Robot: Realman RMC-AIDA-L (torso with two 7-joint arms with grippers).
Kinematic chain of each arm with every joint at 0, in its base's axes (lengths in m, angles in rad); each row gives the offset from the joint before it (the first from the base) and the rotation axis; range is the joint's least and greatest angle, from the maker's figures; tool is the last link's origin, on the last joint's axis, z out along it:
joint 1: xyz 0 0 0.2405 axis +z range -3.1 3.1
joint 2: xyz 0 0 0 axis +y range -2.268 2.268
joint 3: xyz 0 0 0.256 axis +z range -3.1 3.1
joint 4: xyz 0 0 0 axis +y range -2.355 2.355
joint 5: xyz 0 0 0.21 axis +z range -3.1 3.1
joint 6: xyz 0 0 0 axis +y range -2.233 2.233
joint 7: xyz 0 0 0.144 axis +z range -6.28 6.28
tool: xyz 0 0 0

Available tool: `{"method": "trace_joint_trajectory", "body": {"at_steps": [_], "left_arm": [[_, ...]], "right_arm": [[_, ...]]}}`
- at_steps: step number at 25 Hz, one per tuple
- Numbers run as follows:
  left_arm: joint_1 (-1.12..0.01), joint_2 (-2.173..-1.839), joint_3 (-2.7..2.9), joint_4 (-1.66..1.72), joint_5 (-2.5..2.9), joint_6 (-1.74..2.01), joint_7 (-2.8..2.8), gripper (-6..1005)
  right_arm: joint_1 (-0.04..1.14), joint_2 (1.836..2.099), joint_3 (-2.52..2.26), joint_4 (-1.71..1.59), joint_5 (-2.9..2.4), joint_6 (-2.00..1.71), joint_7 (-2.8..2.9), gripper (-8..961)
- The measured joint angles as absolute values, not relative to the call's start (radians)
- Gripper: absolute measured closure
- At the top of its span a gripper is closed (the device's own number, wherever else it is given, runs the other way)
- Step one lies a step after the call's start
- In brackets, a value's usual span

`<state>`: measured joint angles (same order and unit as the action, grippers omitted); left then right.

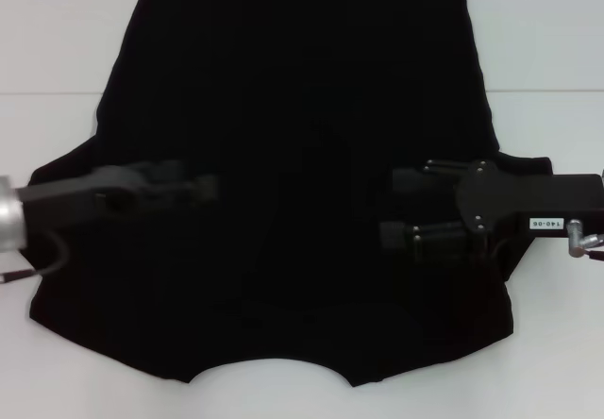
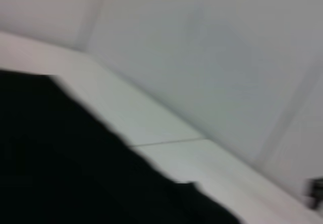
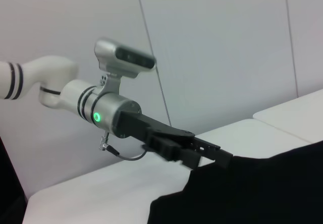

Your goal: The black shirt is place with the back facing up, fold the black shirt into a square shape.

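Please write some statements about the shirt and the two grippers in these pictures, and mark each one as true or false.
1. The black shirt lies spread on a white table. True.
2. The left gripper is over the shirt. True.
3. White lettering shows on the shirt's upper side. False: no lettering is visible.
4. The right gripper hangs beyond the table's edge. False: it is over the shirt.
5. The shirt is already folded into a square. False: the sleeves still spread sideways.
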<state>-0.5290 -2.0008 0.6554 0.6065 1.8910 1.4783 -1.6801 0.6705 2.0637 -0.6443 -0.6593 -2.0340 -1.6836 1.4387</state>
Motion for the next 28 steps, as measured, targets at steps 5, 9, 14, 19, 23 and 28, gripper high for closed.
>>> {"method": "trace_joint_trajectory", "body": {"at_steps": [5,9,14,19,23,28], "left_arm": [[-0.49,-1.962,0.555,0.649,1.98,1.43,-1.787,50],[-0.467,-1.957,0.458,0.708,2.092,1.406,-1.89,51],[-0.442,-1.958,0.428,0.754,2.169,1.325,-2.005,51],[-0.449,-1.963,0.432,0.752,2.24,1.233,-2.083,52],[-0.474,-1.969,0.436,0.738,2.297,1.177,-2.128,52],[-0.505,-1.97,0.436,0.722,2.343,1.16,-2.143,53]], "right_arm": [[0.679,2.078,-0.644,-0.657,-2.011,-1.669,1.441,39],[0.69,2.085,-0.652,-0.644,-1.99,-1.651,1.443,39],[0.703,2.086,-0.655,-0.625,-1.987,-1.634,1.443,39],[0.706,2.086,-0.65,-0.624,-1.986,-1.631,1.445,39],[0.708,2.086,-0.651,-0.627,-1.986,-1.63,1.458,39],[0.717,2.079,-0.693,-0.632,-1.993,-1.652,1.488,38]]}}
